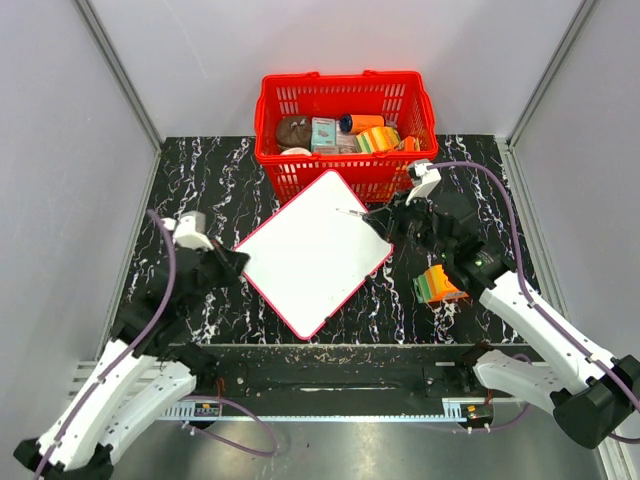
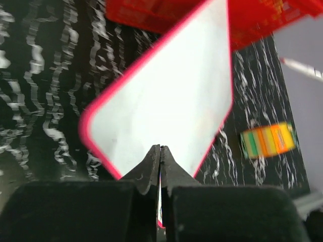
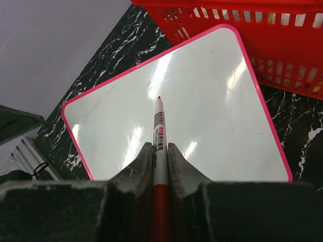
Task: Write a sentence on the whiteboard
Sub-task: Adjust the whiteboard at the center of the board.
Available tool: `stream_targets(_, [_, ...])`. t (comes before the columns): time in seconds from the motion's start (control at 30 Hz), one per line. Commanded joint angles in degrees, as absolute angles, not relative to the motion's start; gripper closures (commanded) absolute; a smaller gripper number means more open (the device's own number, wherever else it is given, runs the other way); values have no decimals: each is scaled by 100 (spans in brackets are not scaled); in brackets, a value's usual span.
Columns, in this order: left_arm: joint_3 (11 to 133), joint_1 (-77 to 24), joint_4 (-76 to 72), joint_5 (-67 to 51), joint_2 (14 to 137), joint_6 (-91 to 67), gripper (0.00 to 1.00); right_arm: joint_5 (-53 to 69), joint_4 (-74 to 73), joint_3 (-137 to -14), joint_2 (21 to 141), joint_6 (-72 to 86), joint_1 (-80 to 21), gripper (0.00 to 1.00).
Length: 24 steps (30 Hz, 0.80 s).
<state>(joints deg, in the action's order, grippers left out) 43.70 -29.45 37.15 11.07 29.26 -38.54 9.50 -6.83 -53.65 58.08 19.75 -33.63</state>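
Observation:
The whiteboard (image 1: pixel 315 250) lies turned like a diamond on the black marbled table, a thin pink-red rim around it. Its face (image 3: pixel 212 116) is plain white, and no sentence is in view on it. My right gripper (image 3: pixel 160 145) is shut on a slim red-and-white marker (image 3: pixel 159 131). The marker's red tip points at the board's face, and I cannot tell whether it touches. From above, that right gripper (image 1: pixel 385 222) stands at the board's right corner with the marker (image 1: pixel 355 213) reaching inward. My left gripper (image 2: pixel 160 146) is shut and empty, over the whiteboard (image 2: pixel 171 101) at its left corner (image 1: pixel 238 262).
A red basket (image 1: pixel 340 77) with several packets stands just behind the board, its wall close to the board's far corner (image 3: pixel 282 45). An orange-and-green box (image 1: pixel 438 285) lies right of the board beneath the right arm. Grey walls close in the table on three sides.

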Motion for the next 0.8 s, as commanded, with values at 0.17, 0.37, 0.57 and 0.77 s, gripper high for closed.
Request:
stream_targets(0.17, [3841, -5122, 1434, 650, 4568, -3551, 100, 36, -817, -5353, 5599, 1925, -3384, 100])
stream_targets(0.37, [4025, -6300, 423, 877, 6274, -3498, 100, -289, -861, -5335, 5537, 1951, -3366, 100])
stream_targets(0.57, [4157, -7048, -343, 1291, 7610, -3621, 100, -527, -914, -5326, 5502, 1951, -3366, 100])
stream_targets(0.77, [4166, -7277, -598, 1512, 8454, -3726, 100, -642, -958, -5317, 5484, 1916, -3357, 100])
